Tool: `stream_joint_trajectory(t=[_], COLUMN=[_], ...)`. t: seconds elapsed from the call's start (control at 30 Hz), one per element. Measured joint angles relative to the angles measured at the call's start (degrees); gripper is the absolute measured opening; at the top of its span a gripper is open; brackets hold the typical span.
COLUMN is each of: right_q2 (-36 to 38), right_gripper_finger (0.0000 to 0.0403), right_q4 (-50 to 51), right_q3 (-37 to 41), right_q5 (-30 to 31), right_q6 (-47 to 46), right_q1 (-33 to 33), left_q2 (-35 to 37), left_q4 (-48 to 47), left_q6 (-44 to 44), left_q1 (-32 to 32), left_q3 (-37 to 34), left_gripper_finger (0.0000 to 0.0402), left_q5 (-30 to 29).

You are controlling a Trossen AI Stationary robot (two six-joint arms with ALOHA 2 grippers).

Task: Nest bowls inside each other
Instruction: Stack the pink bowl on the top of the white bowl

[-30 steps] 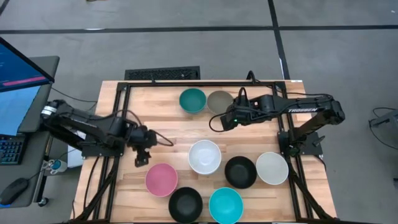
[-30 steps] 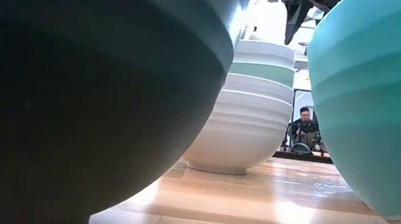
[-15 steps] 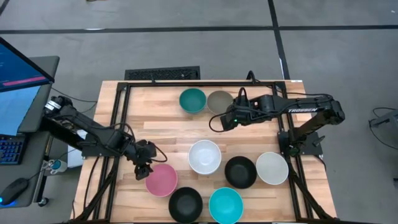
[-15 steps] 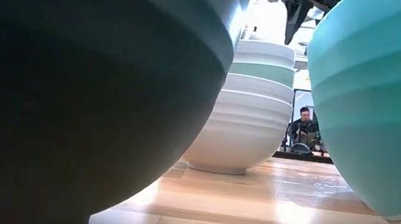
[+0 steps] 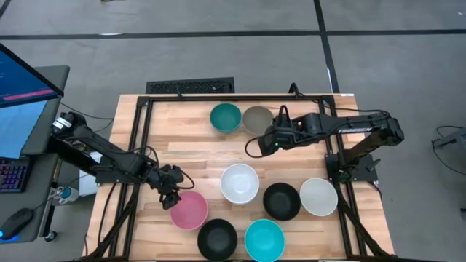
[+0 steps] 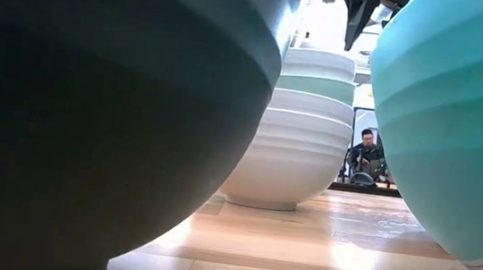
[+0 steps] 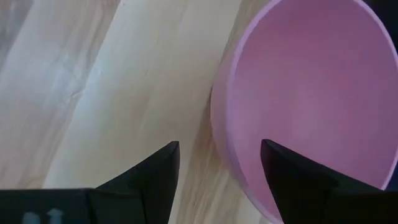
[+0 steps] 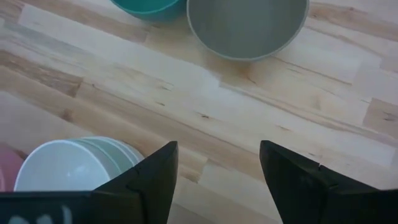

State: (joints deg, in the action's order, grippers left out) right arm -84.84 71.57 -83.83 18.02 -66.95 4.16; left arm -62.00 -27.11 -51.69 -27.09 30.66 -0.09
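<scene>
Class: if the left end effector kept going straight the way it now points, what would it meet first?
Most likely the pink bowl: the left end effector is open with the bowl's near rim between its fingers, so the wall comes first, though depth is uncertain.

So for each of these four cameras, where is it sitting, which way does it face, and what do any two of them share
High view: overhead, facing straight down on the table, both arms and eight bowl spots.
Low view: at tabletop height, facing level past a black bowl and cyan bowl toward a white stack; a person sits beyond.
Left wrist view: behind the left gripper, open jaws straddling the pink bowl rim.
Right wrist view: behind the right gripper, open above bare wood, near the taupe bowl.
Shared: high and left wrist views both show the pink bowl.
</scene>
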Motion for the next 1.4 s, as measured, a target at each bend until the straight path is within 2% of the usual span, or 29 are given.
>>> stream_joint_trajectory(t=[0.13, 0.23, 0.37, 0.57, 0.63, 0.73, 0.87, 1.03, 1.2, 1.4], right_q2=[0.00, 0.00, 0.00, 0.00, 0.00, 0.00, 0.00, 0.28, 2.63, 7.07], right_gripper_finger=[0.0249, 0.0249, 0.0249, 0.0249, 0.0249, 0.0249, 0.0249, 0.0249, 0.0239, 0.0206], right_q4=[0.02, 0.02, 0.03, 0.06, 0.06, 0.52, 5.89, 10.69, 11.34, 9.09], right_q3=[0.00, 0.00, 0.00, 0.00, 0.00, 0.00, 0.00, 0.04, 1.38, 8.03], right_q5=[-0.09, -0.13, -0.11, 0.88, 2.19, 2.82, 2.88, 2.86, 3.99, 5.50], right_q6=[-0.56, -0.77, -2.63, -6.67, -8.07, -9.72, -13.42, -19.60, -25.02, -34.87], right_q1=[0.64, 1.22, 2.22, 4.89, 5.99, 7.20, 9.61, 13.29, 16.01, 19.69], left_q2=[0.00, 0.00, 0.00, 0.00, 0.12, 0.22, 0.22, -3.10, -14.20, -29.81], left_q4=[0.39, 0.69, 1.13, 1.52, 1.91, 2.78, 1.31, -9.14, -22.70, -27.43], left_q6=[-0.74, 0.08, 3.02, 6.07, 6.61, 7.90, 13.21, 22.92, 35.20, 47.90], left_q1=[0.00, 0.00, 0.19, 2.28, 3.80, 7.12, 10.78, 15.86, 20.35, 24.08], left_q3=[-1.60, -1.95, -1.95, -1.95, -1.97, -0.33, 7.55, 22.13, 38.73, 58.50], left_gripper_finger=[0.0215, 0.0199, 0.0142, 0.0017, 0.0010, 0.0005, 0.0003, 0.0002, 0.0001, 0.0001], left_q5=[-0.19, -0.33, -1.53, -3.25, -3.21, 0.58, 2.70, 1.91, -0.21, 0.17])
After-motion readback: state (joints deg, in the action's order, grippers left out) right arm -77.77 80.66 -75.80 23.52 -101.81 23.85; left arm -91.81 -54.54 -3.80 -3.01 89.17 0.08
